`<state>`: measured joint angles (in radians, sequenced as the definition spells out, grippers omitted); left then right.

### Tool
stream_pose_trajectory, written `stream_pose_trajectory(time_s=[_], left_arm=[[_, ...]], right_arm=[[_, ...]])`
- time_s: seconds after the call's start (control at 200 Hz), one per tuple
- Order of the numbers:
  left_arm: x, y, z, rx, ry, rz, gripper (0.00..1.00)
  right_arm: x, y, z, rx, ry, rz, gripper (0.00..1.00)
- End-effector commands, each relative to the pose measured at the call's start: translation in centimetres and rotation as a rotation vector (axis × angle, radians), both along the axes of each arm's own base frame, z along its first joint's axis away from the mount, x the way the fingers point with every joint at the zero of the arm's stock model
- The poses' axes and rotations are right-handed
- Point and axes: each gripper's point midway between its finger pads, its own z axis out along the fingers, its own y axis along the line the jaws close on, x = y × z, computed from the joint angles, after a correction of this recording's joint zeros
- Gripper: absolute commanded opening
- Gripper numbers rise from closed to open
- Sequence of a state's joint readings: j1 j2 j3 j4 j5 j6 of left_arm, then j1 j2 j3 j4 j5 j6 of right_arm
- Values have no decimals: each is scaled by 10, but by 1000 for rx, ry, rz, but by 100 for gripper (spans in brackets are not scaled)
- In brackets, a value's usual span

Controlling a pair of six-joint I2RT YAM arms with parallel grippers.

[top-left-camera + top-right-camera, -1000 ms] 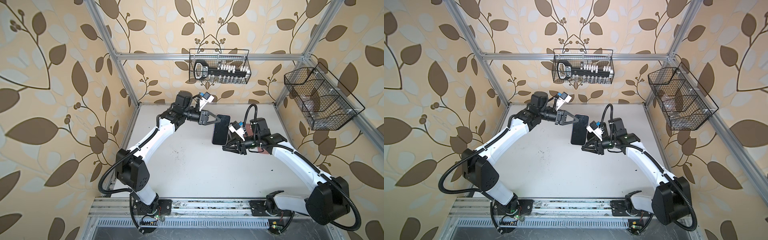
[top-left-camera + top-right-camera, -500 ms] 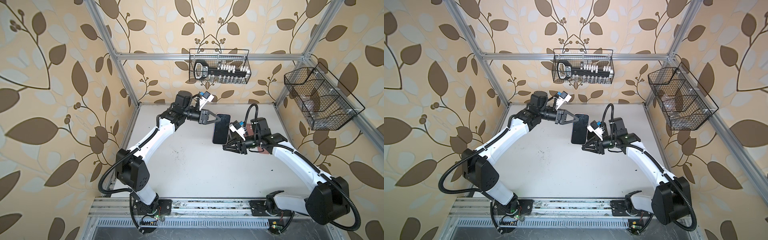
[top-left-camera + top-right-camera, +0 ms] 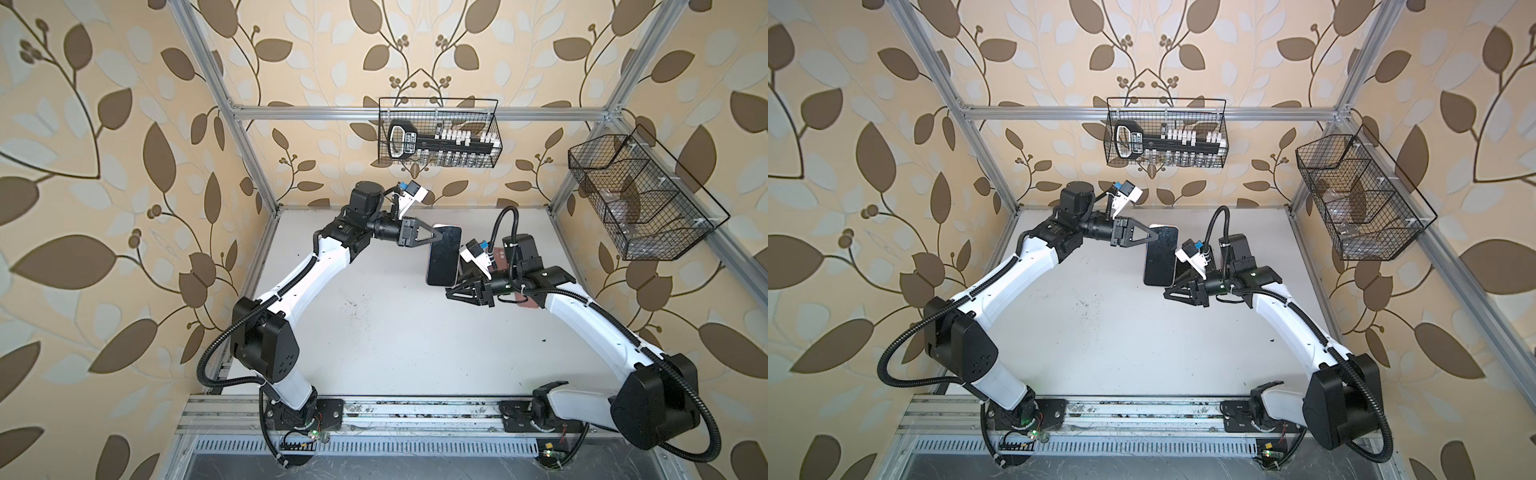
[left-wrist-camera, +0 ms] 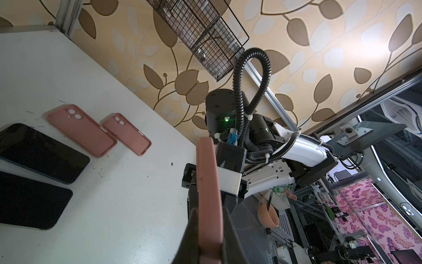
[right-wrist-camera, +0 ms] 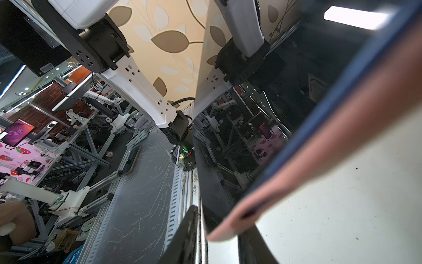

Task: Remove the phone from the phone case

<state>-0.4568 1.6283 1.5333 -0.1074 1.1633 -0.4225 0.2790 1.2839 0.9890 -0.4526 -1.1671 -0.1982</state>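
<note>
Jaws of the left gripper, near the centre in both top views, pinch the upper end of the pink phone case, held aloft with the phone still seated inside. Rightward, the right gripper straddles the lower end, jaws parted, seemingly not clamping; extraction is not yet done

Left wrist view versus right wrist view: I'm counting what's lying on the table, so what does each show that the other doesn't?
Only the left wrist view: two empty pink cases and two dark phones lying on the table, plus the wire basket and right arm. Only the right wrist view: the glossy screen of the held phone, the left arm, and the right fingers straddling a corner of it. Both: the table and the pink case around that phone, edge-on between the left fingers in the left wrist view.
</note>
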Motion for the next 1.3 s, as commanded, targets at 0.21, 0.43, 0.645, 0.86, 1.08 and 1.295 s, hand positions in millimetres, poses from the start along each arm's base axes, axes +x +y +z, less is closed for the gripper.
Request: stream_pose_trajectory(time_s=[0.21, 0.43, 0.645, 0.86, 1.08, 1.295], left_arm=[[-32, 2, 39, -88, -106, -126, 0], [-32, 1, 35, -84, -97, -127, 0], [-33, -1, 33, -84, -93, -134, 0], [-30, -2, 32, -82, -88, -130, 0], [-29, -4, 28, -77, -79, -129, 0], [-17, -6, 27, -68, -74, -89, 0]], right_arm=[[6, -6, -15, -49, 43, -58, 30], [4, -7, -8, -23, 28, -55, 29], [4, -9, -4, -7, 17, -61, 24], [3, -9, -3, 2, 14, -52, 23], [-1, -10, 6, 26, -9, -49, 32], [-7, -14, 10, 14, -33, -74, 36]])
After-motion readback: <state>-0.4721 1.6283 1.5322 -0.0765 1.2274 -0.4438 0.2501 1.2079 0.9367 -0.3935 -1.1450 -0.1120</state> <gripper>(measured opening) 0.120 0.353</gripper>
